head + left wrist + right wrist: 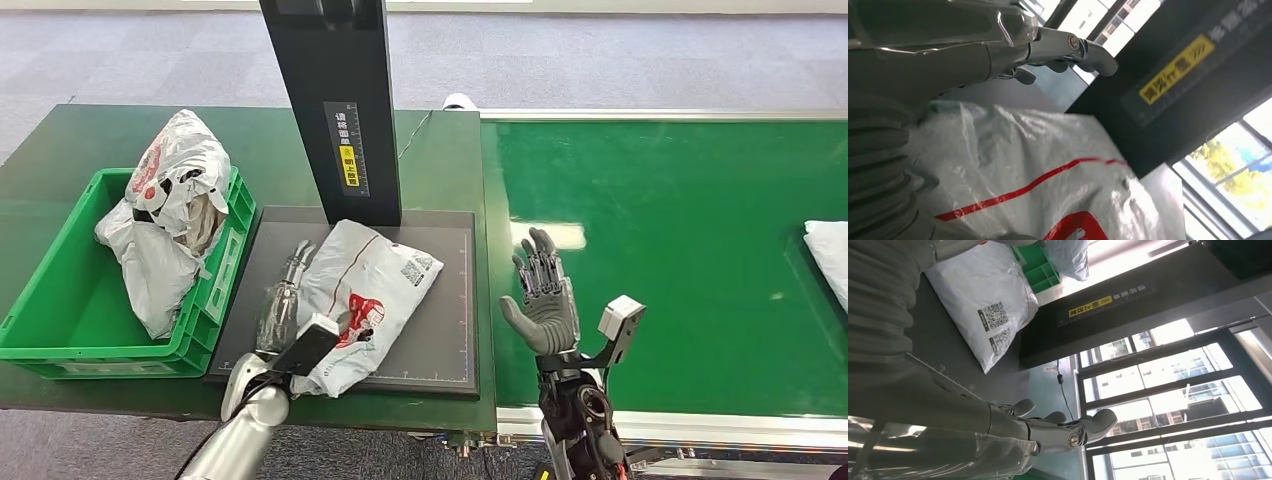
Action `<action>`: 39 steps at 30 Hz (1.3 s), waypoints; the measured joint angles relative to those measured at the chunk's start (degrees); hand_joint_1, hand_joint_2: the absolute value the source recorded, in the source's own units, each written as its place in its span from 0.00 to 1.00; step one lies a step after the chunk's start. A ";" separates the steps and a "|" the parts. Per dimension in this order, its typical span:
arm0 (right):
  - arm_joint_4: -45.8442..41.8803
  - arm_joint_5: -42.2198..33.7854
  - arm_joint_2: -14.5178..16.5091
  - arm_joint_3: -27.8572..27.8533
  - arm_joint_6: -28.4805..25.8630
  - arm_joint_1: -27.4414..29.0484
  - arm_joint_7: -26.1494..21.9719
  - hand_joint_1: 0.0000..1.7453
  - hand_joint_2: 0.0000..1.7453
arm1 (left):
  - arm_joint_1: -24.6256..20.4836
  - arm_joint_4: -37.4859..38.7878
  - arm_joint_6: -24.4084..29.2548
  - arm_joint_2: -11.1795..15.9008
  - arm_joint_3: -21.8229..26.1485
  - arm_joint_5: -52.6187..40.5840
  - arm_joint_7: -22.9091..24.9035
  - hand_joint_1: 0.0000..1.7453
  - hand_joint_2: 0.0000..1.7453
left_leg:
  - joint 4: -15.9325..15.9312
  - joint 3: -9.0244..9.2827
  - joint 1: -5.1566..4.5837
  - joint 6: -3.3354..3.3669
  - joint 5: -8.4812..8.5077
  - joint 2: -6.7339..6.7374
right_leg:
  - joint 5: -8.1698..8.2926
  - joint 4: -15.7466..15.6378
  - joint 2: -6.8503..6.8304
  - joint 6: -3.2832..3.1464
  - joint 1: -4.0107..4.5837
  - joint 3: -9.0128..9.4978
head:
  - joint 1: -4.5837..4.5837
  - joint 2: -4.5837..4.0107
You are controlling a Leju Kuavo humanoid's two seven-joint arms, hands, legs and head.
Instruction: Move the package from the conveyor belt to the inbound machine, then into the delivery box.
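A white package with red print and QR labels lies flat on the dark platform of the inbound machine, just in front of its black post. My left hand lies along the package's left edge with fingers stretched out, holding nothing. In the left wrist view its fingers reach straight over the package. My right hand is held up with fingers spread at the left edge of the green conveyor belt, apart from the package. The right wrist view shows the package beyond that hand.
The green delivery box stands left of the platform with several bagged packages piled at its back right. Another white package lies at the belt's right edge. The black post rises over the platform's rear.
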 joint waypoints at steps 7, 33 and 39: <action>-0.66 -0.05 -0.05 -0.93 0.46 2.85 0.11 0.00 1.00 | 1.06 2.64 0.25 1.89 -2.84 -1.94 1.93 0.00 1.00 | -0.03 0.01 0.00 0.00 -0.02 0.01 | -0.03 0.00 0.00 -0.01 0.00 0.03 | -0.01 0.00; -0.23 0.57 0.02 -2.17 0.20 2.50 0.33 0.00 1.00 | 5.02 -4.58 -2.33 6.75 -7.90 -5.29 3.49 1.00 1.00 | -0.02 0.09 0.00 0.00 -0.01 -0.01 | -0.03 0.00 0.00 -0.01 0.00 0.11 | -0.01 0.00; -0.10 0.59 0.02 -2.30 -0.22 2.50 0.34 0.00 1.00 | 4.61 -4.25 -0.69 6.74 -7.89 -2.73 1.04 1.00 1.00 | -0.03 0.09 0.00 0.00 -0.01 0.00 | -0.03 0.00 0.00 -0.01 0.00 0.09 | -0.01 0.00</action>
